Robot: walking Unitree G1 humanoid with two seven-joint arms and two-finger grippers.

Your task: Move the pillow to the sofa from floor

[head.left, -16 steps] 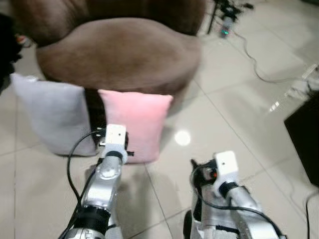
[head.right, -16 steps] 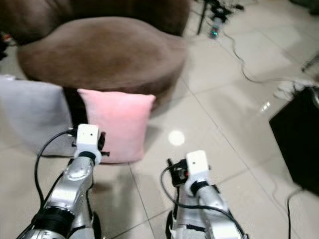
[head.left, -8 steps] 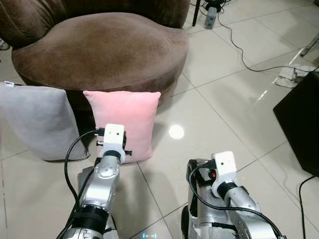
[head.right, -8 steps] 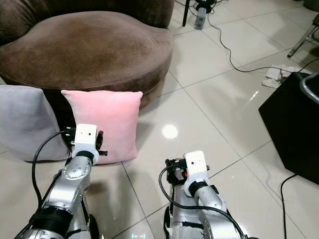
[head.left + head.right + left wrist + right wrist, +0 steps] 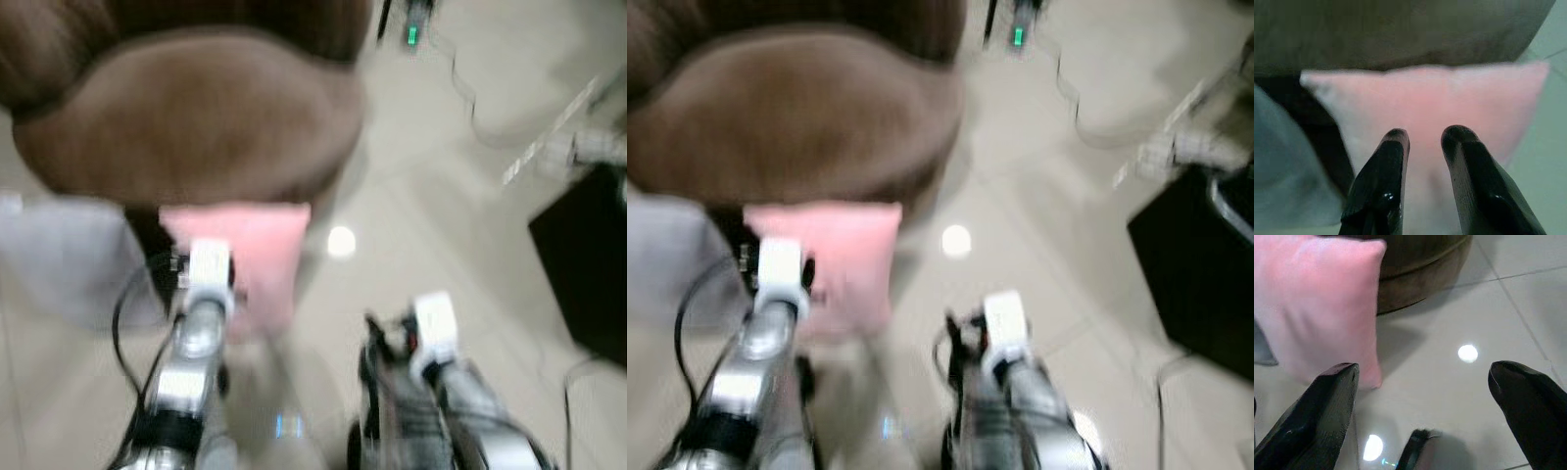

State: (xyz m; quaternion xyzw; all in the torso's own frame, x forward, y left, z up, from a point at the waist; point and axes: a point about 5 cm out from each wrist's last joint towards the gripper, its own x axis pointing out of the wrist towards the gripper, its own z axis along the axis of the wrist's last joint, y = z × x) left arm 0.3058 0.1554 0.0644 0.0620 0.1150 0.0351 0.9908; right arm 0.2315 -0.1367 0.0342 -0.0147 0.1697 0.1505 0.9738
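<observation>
The pink pillow [image 5: 260, 245] stands on the tiled floor, leaning against the front of the brown sofa [image 5: 196, 117]. The head views are blurred. My left arm [image 5: 201, 294] reaches toward the pillow's lower left part. In the left wrist view my left gripper [image 5: 1426, 137] is close in front of the pink pillow [image 5: 1449, 98], with a narrow gap between its fingers and nothing held. My right gripper [image 5: 1422, 369] is wide open above the floor, to the right of the pink pillow [image 5: 1317, 308] and apart from it.
A grey pillow [image 5: 59, 255] leans on the sofa just left of the pink one. A black box [image 5: 588, 264] stands at the right. Cables [image 5: 460, 78] run over the floor at the back right. Bare tiles [image 5: 411, 215] lie between sofa and box.
The whole picture has blurred and shifted slightly, so the camera is moving. Both arms have moved up and forward relative to the pink pillow.
</observation>
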